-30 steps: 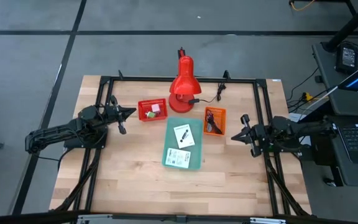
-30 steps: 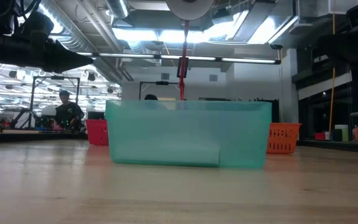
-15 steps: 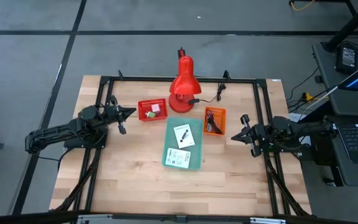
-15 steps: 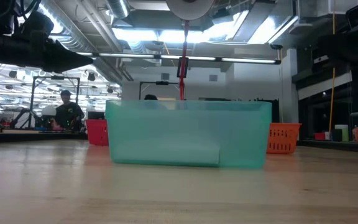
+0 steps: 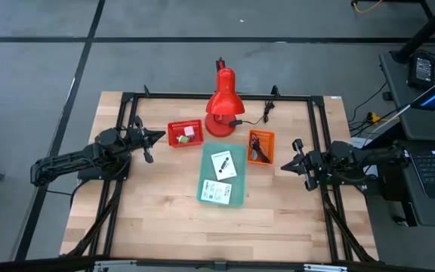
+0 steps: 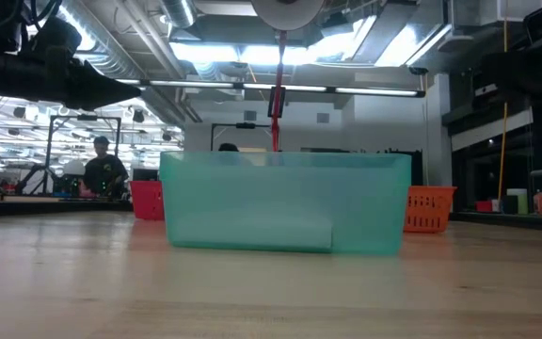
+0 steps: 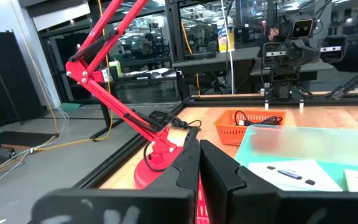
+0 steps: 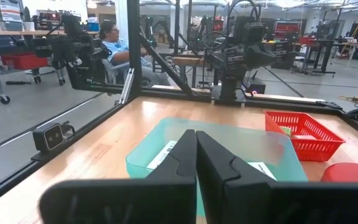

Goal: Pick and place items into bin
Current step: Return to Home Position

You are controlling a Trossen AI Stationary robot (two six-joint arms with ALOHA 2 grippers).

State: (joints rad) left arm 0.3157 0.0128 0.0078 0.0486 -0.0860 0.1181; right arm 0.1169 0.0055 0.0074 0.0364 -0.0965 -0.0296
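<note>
1. Both sets of fingers are pressed together and hold nothing. The left gripper [image 5: 155, 137] and the right gripper [image 5: 283, 165] sit pulled back on their own sides of the desk [image 5: 149, 219]. Nothing has moved since a moment ago. We think the sorting is over and the arms are just resting.
2. Between the two sets of fingertips lies the teal bin [image 5: 206, 177]. Its long side runs across the line from fingers to fingers. Two white cards [image 5: 222, 165] lie flat inside, one after the other along that long side. The one nearer the lamp is turned a little.
3. Just past the left fingers is the red basket [image 5: 174, 127], with the green block [image 5: 180, 140] and the pink cube [image 5: 189, 131] in it. Just past the right fingers is the orange basket [image 5: 269, 156], with the black cable [image 5: 257, 141] inside.
4. Behind the bin stands the red lamp [image 5: 222, 94]. No items lie loose on the desk.
</note>
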